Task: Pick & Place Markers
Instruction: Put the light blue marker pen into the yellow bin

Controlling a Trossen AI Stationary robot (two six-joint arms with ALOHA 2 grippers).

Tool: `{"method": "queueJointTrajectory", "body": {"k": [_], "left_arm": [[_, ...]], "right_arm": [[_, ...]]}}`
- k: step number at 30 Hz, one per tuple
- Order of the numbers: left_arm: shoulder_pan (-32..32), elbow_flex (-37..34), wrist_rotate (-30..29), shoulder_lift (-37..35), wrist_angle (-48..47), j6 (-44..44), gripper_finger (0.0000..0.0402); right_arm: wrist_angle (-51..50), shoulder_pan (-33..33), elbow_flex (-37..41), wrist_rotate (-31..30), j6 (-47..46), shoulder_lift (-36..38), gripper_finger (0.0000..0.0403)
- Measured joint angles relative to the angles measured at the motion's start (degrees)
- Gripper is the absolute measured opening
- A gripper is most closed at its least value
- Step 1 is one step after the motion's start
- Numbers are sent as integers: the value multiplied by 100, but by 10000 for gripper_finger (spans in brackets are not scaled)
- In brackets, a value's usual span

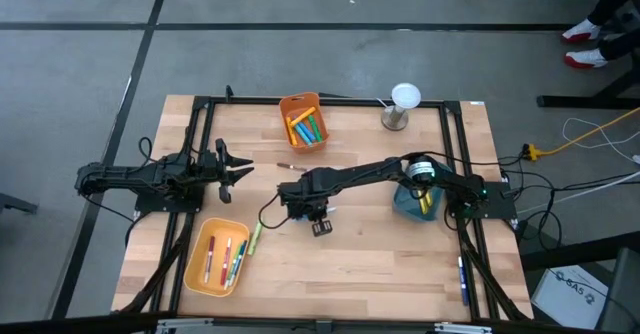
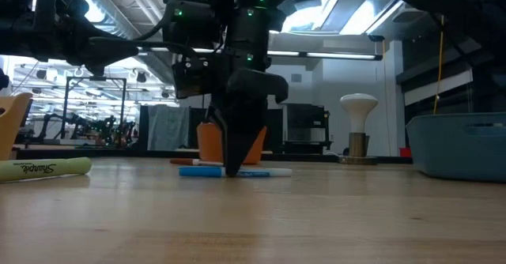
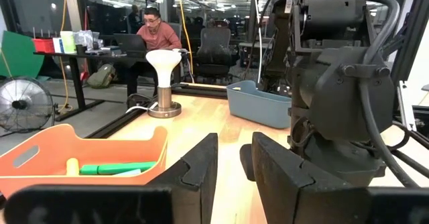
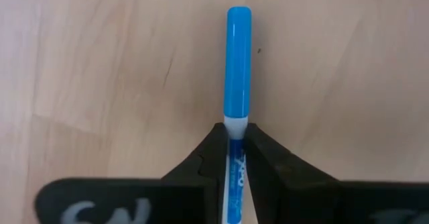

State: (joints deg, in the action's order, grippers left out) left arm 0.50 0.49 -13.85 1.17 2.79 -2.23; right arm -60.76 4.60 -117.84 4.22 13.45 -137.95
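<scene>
A blue marker (image 4: 238, 63) with a white barrel lies flat on the wooden table (image 1: 380, 264) at its middle. My right gripper (image 4: 235, 133) stands over it pointing straight down and is shut on it; in the low view the right gripper (image 2: 235, 165) reaches the tabletop. My left gripper (image 1: 238, 169) hovers open near the left side. A green marker (image 1: 256, 236) lies on the table beside the yellow bin (image 1: 196, 270). More markers lie in the yellow bin, in the orange bin (image 1: 296, 102) and in the blue bin (image 1: 402, 206). My right gripper pinches the blue marker between its two fingers (image 4: 211, 150) on the white barrel (image 4: 235, 123), just behind the blue cap. The fingers come from above, pointing down, and lie across the marker. The marker lies level, and its whole length (image 2: 261, 172) rests on the table.
A thin brown stick (image 1: 290, 166) lies between the two grippers. A white mushroom-shaped lamp (image 1: 400, 104) stands at the far edge. A black frame (image 1: 200, 102) rims the table. The green marker (image 2: 43, 167) lies near the low camera. A person (image 3: 154, 29) sits at a desk beyond the table.
</scene>
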Motion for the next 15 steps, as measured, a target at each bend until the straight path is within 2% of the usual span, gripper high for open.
{"method": "queueJointTrajectory", "body": {"k": [10, 15], "left_arm": [[1, 0, 0, 0, 0, -1, 91], [-1, 0, 0, 0, 0, -1, 89]], "right_arm": [[-268, 19, 11, -381, -131, -4, 48], [-248, 16, 16, -329, -99, -4, 49]]}}
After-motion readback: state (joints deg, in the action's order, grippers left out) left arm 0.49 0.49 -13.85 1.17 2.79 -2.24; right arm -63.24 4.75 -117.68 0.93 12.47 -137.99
